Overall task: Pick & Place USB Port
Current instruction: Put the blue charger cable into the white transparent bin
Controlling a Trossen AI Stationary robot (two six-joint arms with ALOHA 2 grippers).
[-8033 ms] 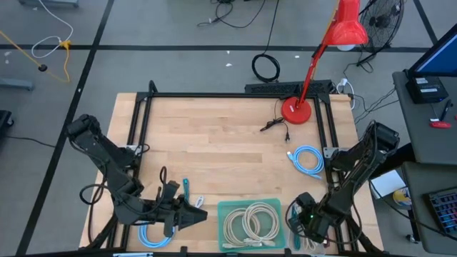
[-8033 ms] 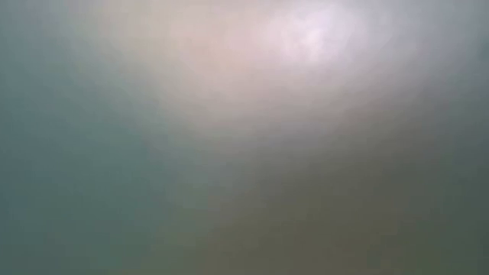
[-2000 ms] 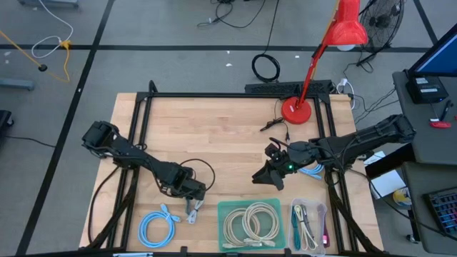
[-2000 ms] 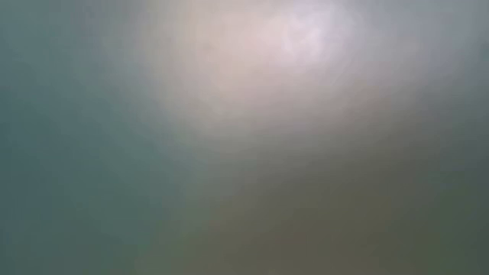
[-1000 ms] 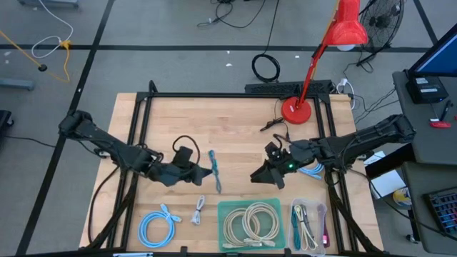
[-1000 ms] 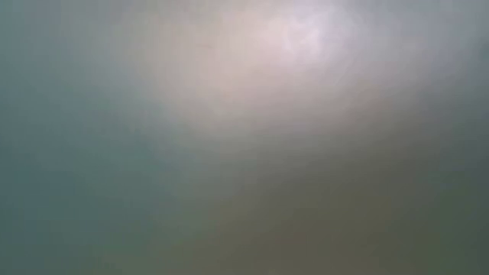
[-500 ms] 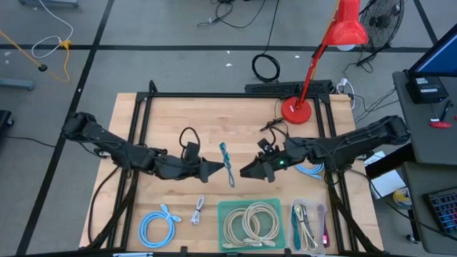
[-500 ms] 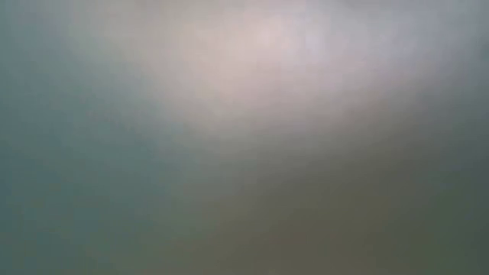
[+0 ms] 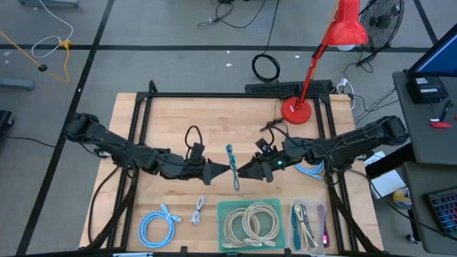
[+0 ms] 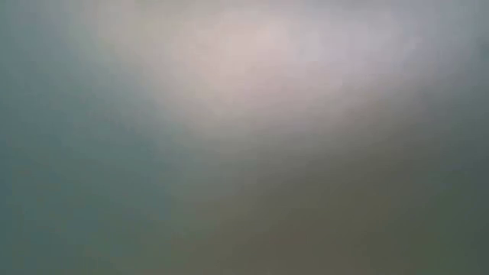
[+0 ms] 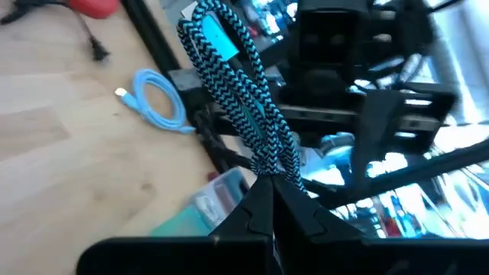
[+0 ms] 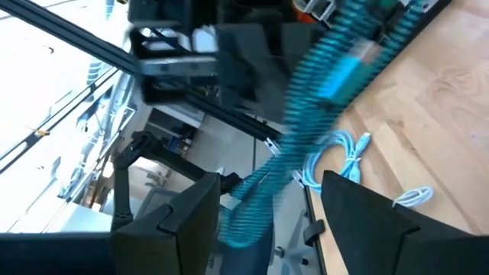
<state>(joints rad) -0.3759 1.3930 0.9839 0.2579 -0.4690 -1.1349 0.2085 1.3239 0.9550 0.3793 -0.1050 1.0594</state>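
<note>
A teal and black braided USB cable (image 9: pixel 233 167) hangs in mid-air above the middle of the wooden surface (image 9: pixel 214 128), its middle clamped in the closed fingers of the left gripper (image 9: pixel 225 170). The right gripper (image 9: pixel 240 172) faces it from the other side, fingers spread wide around the cable without gripping. Below lie a green tray (image 9: pixel 280 207) of coiled cream cables and a blue cable coil (image 9: pixel 157 226).

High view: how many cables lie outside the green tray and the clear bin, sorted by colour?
Light blue coiled cables: 2
Teal-and-black braided cable: 1
White short cable: 1
Black thin cable beside the red lamp base: 1
Total: 5
</note>
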